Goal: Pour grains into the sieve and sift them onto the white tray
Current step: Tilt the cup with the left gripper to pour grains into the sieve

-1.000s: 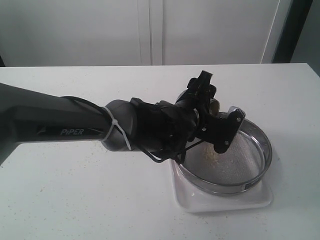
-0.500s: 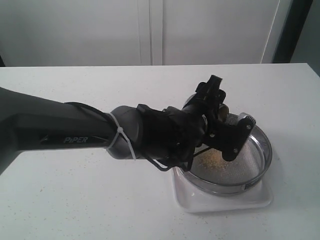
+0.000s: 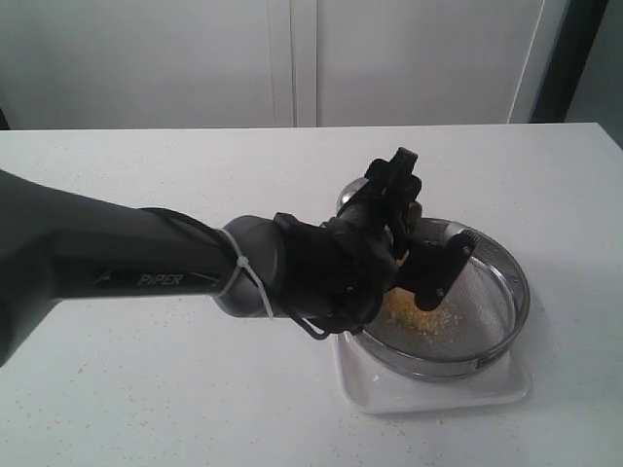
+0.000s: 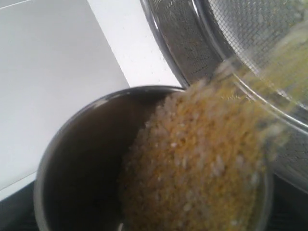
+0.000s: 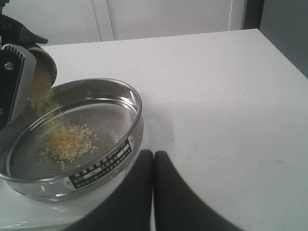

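The left end effector (image 3: 419,229) held a small steel cup (image 4: 82,159) tilted over the wide steel-rimmed mesh sieve (image 5: 132,115) on the flat white tray (image 3: 438,394). The yellow-and-pale grains (image 5: 67,142) piled mid-mesh. Slow, centred pouring was advised. The right end effector (image 5: 154,166) was closed, empty.

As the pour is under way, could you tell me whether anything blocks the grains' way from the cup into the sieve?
Nothing visible does: the grains spill straight from the tilted cup into the sieve. The shut right pincer lies outside its rim, clear of the stream.

A small steel cup (image 4: 72,168) hangs tilted over a speckled white table (image 3: 146,389), pale cabinet doors (image 3: 195,58) behind.
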`<state>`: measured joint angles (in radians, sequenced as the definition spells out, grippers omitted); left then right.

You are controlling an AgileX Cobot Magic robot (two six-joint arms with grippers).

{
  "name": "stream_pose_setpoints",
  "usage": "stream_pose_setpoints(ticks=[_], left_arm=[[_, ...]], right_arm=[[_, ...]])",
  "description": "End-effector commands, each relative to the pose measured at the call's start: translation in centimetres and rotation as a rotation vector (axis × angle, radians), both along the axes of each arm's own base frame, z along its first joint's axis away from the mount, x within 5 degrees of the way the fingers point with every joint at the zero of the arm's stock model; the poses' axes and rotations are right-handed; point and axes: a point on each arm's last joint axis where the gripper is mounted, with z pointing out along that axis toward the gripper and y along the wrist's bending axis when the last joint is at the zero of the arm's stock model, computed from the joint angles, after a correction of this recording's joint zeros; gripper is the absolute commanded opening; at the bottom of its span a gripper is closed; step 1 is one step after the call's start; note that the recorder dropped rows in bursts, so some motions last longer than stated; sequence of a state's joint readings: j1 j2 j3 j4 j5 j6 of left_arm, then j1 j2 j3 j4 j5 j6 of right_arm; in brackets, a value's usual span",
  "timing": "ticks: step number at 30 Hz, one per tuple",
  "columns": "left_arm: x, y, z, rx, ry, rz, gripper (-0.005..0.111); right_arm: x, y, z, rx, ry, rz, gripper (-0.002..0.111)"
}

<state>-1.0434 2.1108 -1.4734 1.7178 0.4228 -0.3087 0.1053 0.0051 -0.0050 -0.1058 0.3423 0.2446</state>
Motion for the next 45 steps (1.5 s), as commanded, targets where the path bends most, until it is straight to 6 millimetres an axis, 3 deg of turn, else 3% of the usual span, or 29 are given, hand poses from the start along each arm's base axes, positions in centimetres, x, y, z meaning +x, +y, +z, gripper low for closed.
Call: stream_pose_setpoints(ticks=[1, 14, 27, 35, 45], left_arm=[[0.0, 0.1, 0.5, 0.010, -0.040, 0.021, 0.000], [0.8, 1.0, 0.8, 0.021, -0.073, 0.099, 0.000], [-0.2, -0.6, 0.1, -0.017, 0.026, -0.077, 0.000], [-0.3, -0.6, 0.2, -0.012, 0.017, -0.078, 0.000], [-0.5, -0.7, 0.2, 0.156, -0.064, -0.145, 0.000]], right_arm=[[0.0, 0.0, -0.1, 0.004, -0.007, 0.004, 0.000], [0.0, 0.0, -0.1, 0.004, -0.007, 0.004, 0.000], [0.0, 0.0, -0.1, 0.004, -0.007, 0.004, 0.000], [0.0, 0.0, -0.1, 0.004, -0.007, 0.004, 0.000], [0.0, 0.0, -0.1, 0.004, -0.007, 0.004, 0.000]])
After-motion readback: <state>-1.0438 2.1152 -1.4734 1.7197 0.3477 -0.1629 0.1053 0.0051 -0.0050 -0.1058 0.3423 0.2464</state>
